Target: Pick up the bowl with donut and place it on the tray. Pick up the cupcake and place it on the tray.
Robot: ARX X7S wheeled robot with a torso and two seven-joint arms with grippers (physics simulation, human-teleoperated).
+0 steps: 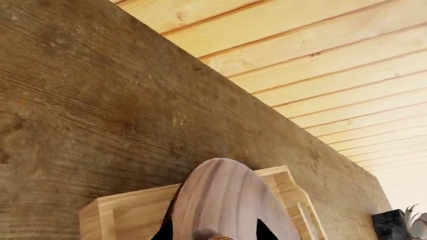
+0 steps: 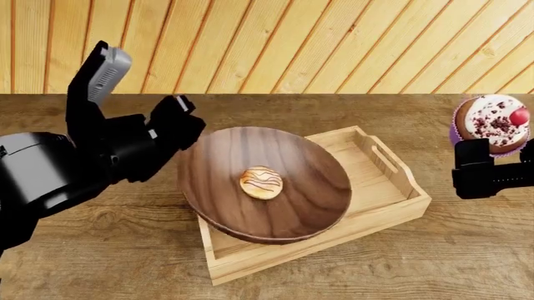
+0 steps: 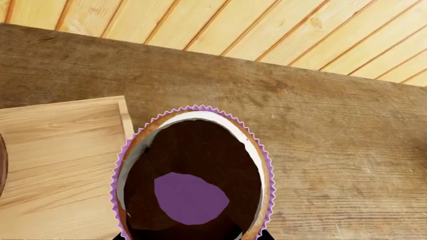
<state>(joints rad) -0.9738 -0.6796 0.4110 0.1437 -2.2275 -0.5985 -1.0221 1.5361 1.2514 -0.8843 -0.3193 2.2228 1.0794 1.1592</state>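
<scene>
Walnut bowl [image 2: 284, 206] tilts in left gripper [image 2: 179, 134], arm bent inward.

No text, label, brand, number or sign is being shown legibly in any of the three views.
</scene>
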